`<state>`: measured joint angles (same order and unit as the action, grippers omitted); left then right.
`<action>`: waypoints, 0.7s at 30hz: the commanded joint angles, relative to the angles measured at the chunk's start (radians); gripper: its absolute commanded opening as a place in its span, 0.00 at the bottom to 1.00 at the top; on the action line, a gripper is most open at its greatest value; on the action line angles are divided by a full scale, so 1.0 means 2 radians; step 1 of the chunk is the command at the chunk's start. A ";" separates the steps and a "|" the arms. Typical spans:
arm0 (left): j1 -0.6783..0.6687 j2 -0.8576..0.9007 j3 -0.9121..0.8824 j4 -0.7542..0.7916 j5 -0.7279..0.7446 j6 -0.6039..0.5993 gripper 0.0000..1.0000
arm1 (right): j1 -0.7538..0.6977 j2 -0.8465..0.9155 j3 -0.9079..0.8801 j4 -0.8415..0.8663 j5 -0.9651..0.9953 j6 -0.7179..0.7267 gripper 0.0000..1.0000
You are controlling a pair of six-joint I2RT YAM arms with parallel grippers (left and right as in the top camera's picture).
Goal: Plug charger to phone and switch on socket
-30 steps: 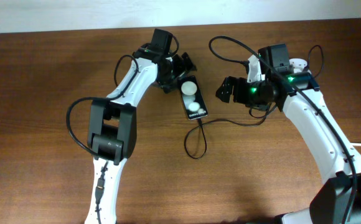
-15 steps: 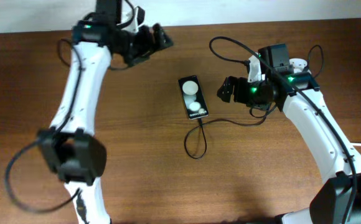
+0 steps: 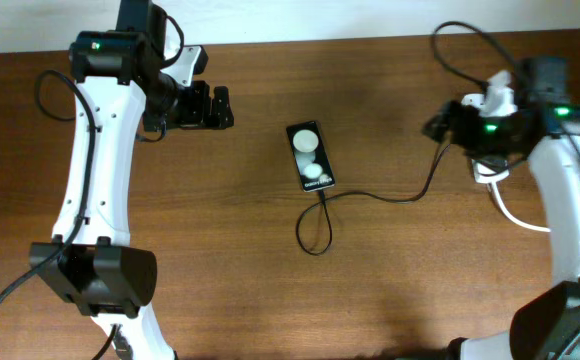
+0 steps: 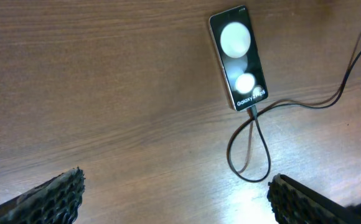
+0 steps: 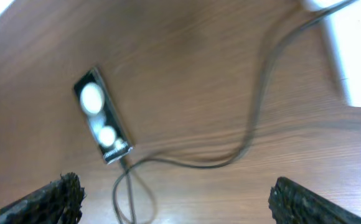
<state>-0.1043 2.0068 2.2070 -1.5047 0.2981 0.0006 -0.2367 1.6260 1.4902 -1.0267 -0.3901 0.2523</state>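
Observation:
The black phone lies flat mid-table with two round lights reflected on its screen. The thin black charger cable meets its near, lettered end, makes a loop, then runs right toward the right arm. In the left wrist view the phone and cable loop lie ahead of my left gripper, which is open with nothing in it. My left gripper hangs well left of the phone. My right gripper is open and far right of the phone. The white socket shows at the right wrist view's upper right, mostly hidden overhead.
A thick white cord curves out from under the right arm at the table's right side. The robots' own black cables arc above both arms. Pale wall borders the table's far edge.
The left arm has swung from beside the phone out to the far left. The right arm has pulled back to the right, away from the phone. Both grippers stayed open.

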 commanded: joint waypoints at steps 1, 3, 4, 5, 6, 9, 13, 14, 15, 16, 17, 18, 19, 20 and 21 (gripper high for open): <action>0.002 -0.014 0.001 0.000 -0.004 0.008 0.99 | -0.081 0.001 0.042 -0.030 -0.028 -0.064 0.99; 0.002 -0.014 0.001 0.000 -0.004 0.008 0.99 | -0.124 0.036 0.087 -0.070 -0.028 -0.098 0.99; 0.002 -0.014 0.001 0.000 -0.004 0.008 0.99 | -0.139 0.067 0.119 -0.094 -0.028 -0.114 0.99; 0.002 -0.014 0.001 0.000 -0.004 0.008 0.99 | -0.147 0.102 0.158 -0.120 -0.028 -0.138 0.99; 0.002 -0.014 0.001 0.000 -0.004 0.008 0.99 | -0.148 0.139 0.191 -0.134 -0.027 -0.154 0.99; 0.002 -0.014 0.001 0.000 -0.004 0.008 0.99 | -0.148 0.212 0.209 -0.114 -0.026 -0.154 0.99; 0.002 -0.014 0.001 0.000 -0.004 0.008 0.99 | -0.148 0.258 0.209 -0.100 -0.026 -0.177 0.99; 0.002 -0.014 0.001 0.000 -0.004 0.008 0.99 | -0.148 0.260 0.209 -0.093 -0.024 -0.177 0.99; 0.001 -0.014 0.001 0.000 -0.004 0.008 0.99 | -0.148 0.262 0.209 -0.088 -0.022 -0.177 0.99; 0.001 -0.014 0.001 0.000 -0.004 0.008 0.99 | -0.147 0.263 0.209 -0.085 -0.022 -0.177 0.99; 0.001 -0.014 0.001 0.000 -0.004 0.008 0.99 | -0.147 0.264 0.209 -0.076 -0.022 -0.177 0.99; 0.001 -0.014 0.001 0.000 -0.004 0.008 0.99 | -0.147 0.265 0.209 -0.069 -0.022 -0.179 0.99; 0.001 -0.014 0.001 0.000 -0.004 0.008 0.99 | -0.147 0.267 0.209 -0.067 -0.022 -0.179 0.99; 0.001 -0.014 0.001 0.000 -0.004 0.008 0.99 | -0.147 0.271 0.209 -0.063 -0.022 -0.180 0.99; 0.001 -0.014 0.001 0.000 -0.004 0.008 0.99 | -0.147 0.277 0.209 -0.060 -0.022 -0.187 0.99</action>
<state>-0.1043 2.0068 2.2066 -1.5043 0.2977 0.0006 -0.5304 2.1464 1.8889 -1.1564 -0.4351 -0.0914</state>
